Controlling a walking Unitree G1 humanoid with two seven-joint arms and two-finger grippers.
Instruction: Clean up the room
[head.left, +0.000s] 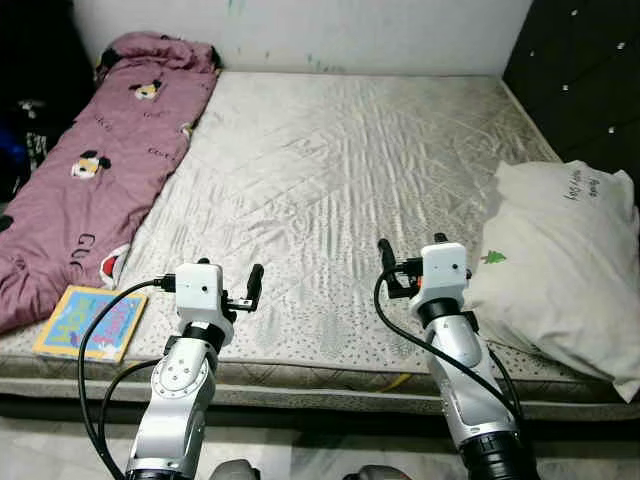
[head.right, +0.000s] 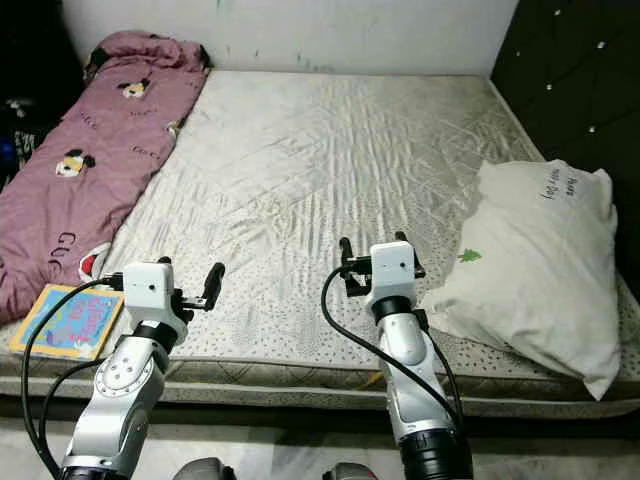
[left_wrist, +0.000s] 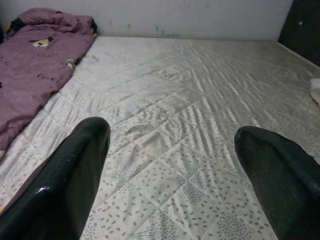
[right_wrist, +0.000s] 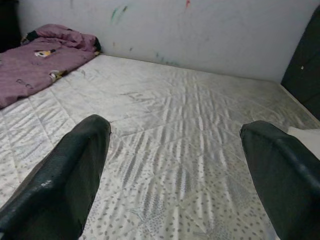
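Left eye view: both silver arms rose from the bottom of the frame and reached forward over the near edge of the mattress (head.left: 330, 170).
Left gripper: the left gripper (left_wrist: 172, 165) hovered above the quilted cover near the front edge, fingers (left_wrist: 75, 170) spread wide with nothing between them.
Right gripper: the right gripper (right_wrist: 175, 165) was held at about the same height, just beside the pillow (head.left: 565, 260), its fingers (right_wrist: 280, 170) likewise wide apart and empty.
Blanket: a purple blanket (head.left: 95, 160) with cartoon prints lay crumpled along the left side of the mattress, running from the wall (head.left: 330, 30) toward the near edge.
Book: a colourful children's book (head.left: 90, 322) lay flat at the near left corner, touching the blanket's end and close to the mattress edge.
Pillow: white, with a small green tree print, resting at the right side against the dark padded headboard (head.left: 585, 80).
Open room: the middle of the mattress between blanket and pillow was bare wrinkled fabric.
Edges: the front edge of the mattress ran just under both wrists; the floor (head.left: 60, 440) showed below it.
Hard to make out: dark items (head.left: 25, 130) left of the blanket were too shadowed to identify; the pillow's writing was too small to read.
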